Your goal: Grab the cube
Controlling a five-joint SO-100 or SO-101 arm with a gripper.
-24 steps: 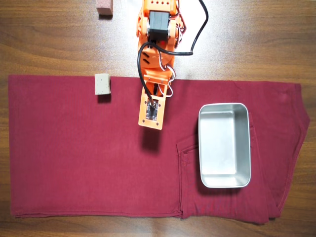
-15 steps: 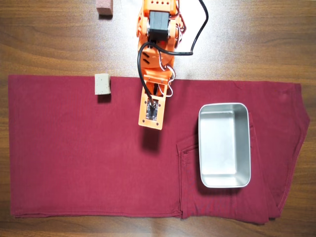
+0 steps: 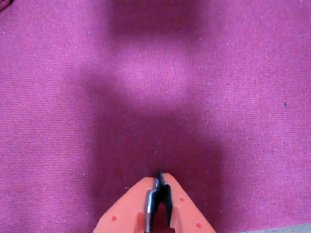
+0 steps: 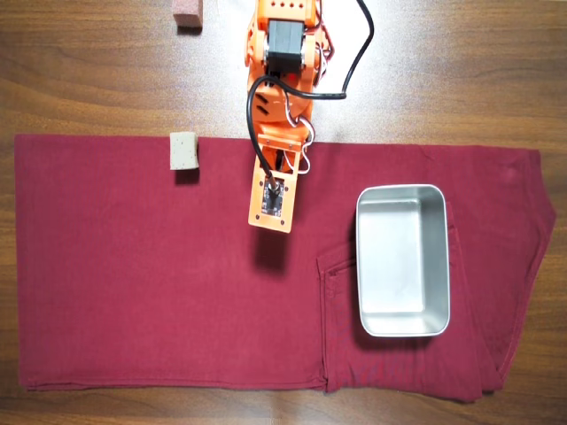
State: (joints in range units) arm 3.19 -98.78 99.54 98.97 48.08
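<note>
Looking light and spongy, the cube suits a gentle side squeeze; pincer hangs clenched, empty.

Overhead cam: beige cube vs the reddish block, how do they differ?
The cube is pale beige-grey; the reddish block is pinkish-red. The cube lies on the maroon cloth near its top edge; the reddish block sits on bare wooden table, cut off by the frame's top edge. Both look similarly small and lie left of the arm in the overhead view.
</note>
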